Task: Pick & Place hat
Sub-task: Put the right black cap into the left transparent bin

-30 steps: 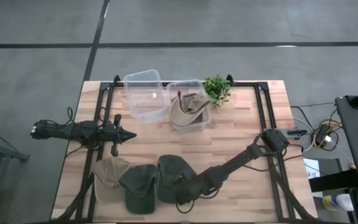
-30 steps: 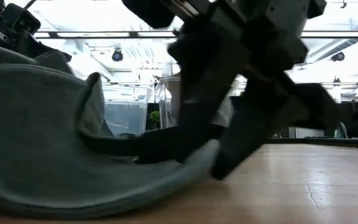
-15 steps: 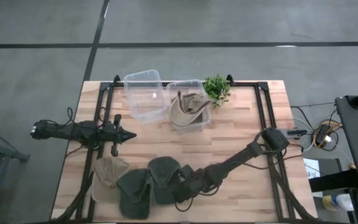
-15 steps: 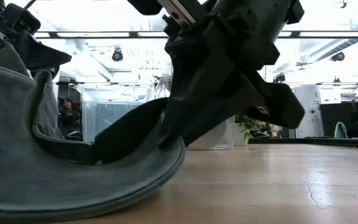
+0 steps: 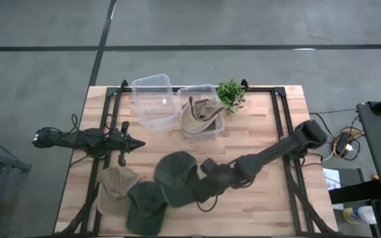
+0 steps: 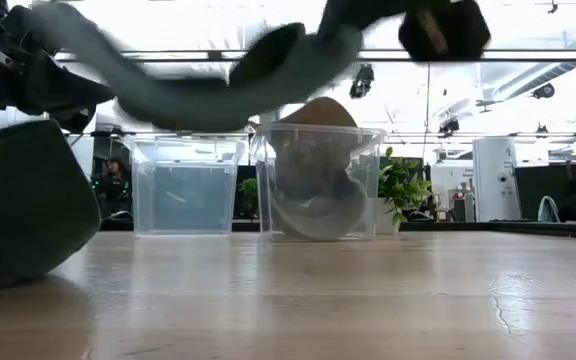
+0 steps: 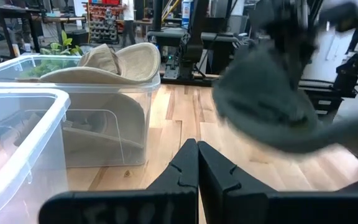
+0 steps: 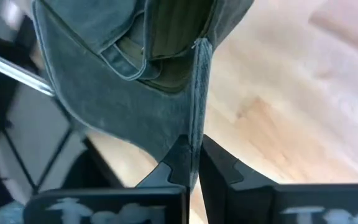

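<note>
The right gripper [image 5: 202, 187] is pinching the brim of a dark green hat [image 5: 177, 173], fingers closed on it, and is holding it in the air, well short of the bin with the tan hat [image 5: 200, 114]. The left gripper [image 5: 136, 143] is waiting closed, beside that bin.

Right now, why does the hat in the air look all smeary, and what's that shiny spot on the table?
Low view: the lifted green hat is streaked with motion blur, and ceiling lights glare off the table. Left wrist view: the same hat is smeared too, while the clear bins stay sharp. High view: lighting is even.
</note>
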You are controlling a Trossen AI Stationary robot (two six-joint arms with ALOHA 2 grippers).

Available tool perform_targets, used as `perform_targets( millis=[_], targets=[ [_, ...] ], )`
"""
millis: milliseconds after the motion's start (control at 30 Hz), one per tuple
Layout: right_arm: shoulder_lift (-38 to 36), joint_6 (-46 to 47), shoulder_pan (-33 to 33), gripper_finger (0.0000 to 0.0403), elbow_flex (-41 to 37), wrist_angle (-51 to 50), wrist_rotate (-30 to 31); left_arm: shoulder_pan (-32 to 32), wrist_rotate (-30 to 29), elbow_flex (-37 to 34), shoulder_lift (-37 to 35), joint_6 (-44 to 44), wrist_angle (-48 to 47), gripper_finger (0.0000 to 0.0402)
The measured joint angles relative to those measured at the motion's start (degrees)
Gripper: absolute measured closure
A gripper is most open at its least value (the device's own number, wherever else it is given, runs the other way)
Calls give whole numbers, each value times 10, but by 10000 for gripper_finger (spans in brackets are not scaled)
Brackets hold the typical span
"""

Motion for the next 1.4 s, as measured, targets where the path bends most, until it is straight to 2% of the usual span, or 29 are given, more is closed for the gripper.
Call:
perform_targets(
  millis=[167,333,600,700,1033,1300,1400],
  targets=[
    [-57,-31,-12,393,0,-1,53,0,0,0,2,0,0,402],
    [-100,-100,-41,392,0,15,93,0,0,0,2,0,0,402],
    [-128,-317,-129,391,0,144,99,0,0,0,2,0,0,402],
    [-128,-380,-170,391,0,189,70,0,0,0,2,0,0,402],
    [-89,-490,-296,390,5,282,-16,0,0,0,2,0,0,402],
    [-27,-509,-360,390,66,277,-107,0,0,0,2,0,0,402],
    [4,-518,-371,390,112,235,-121,0,0,0,2,0,0,402]
  ],
)
